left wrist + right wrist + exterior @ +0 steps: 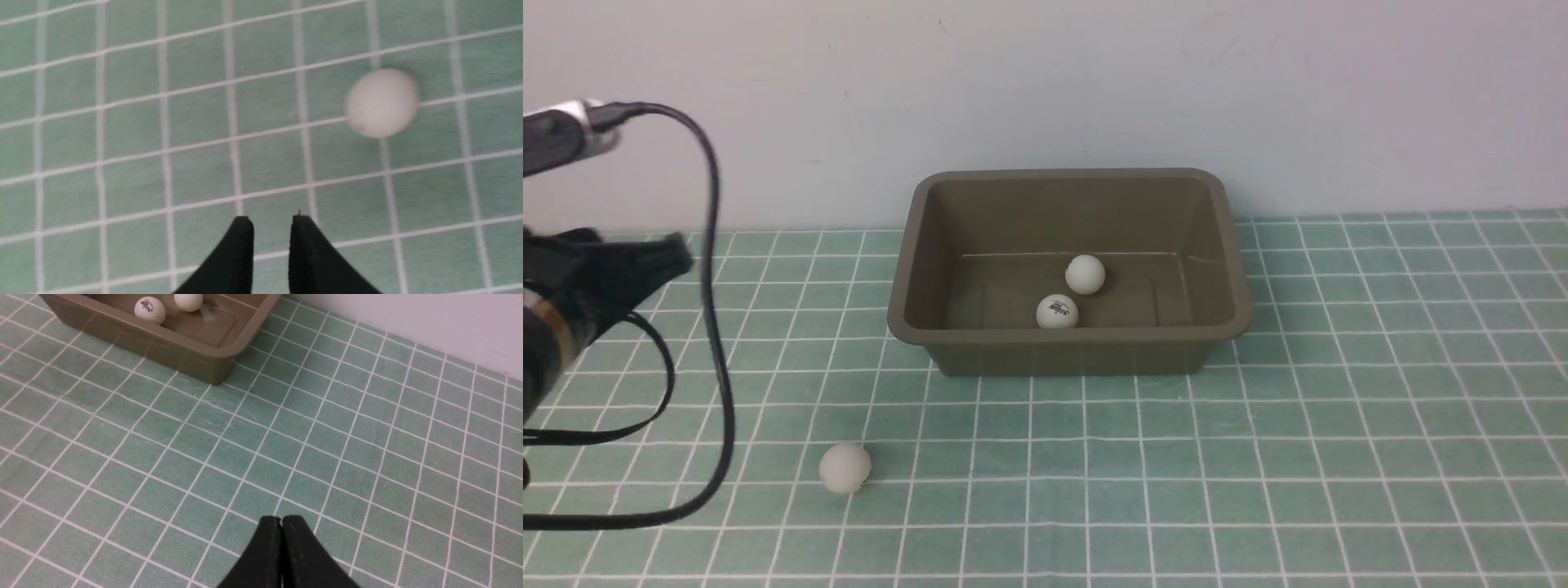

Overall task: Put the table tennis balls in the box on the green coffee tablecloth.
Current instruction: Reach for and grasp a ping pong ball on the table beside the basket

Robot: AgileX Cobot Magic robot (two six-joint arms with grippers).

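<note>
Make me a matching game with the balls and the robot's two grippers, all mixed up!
Things:
1. white ball with a dark logo
2. plain white ball nearest the left arm
3. black left gripper
4. black right gripper

Place or state:
A. jaws pressed together
B. lying on the mint-green checked cloth
C. inside the olive-brown plastic tub
D. jaws slightly apart, nothing between

Pairs: 1-C, 2-B, 3-D, 4-A

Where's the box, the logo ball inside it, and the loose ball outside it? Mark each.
box [1062,357]: front view, middle of its near outer wall.
logo ball [1057,311]: front view, centre of the ball, at the print.
loose ball [845,468]: front view, centre of the ball.
</note>
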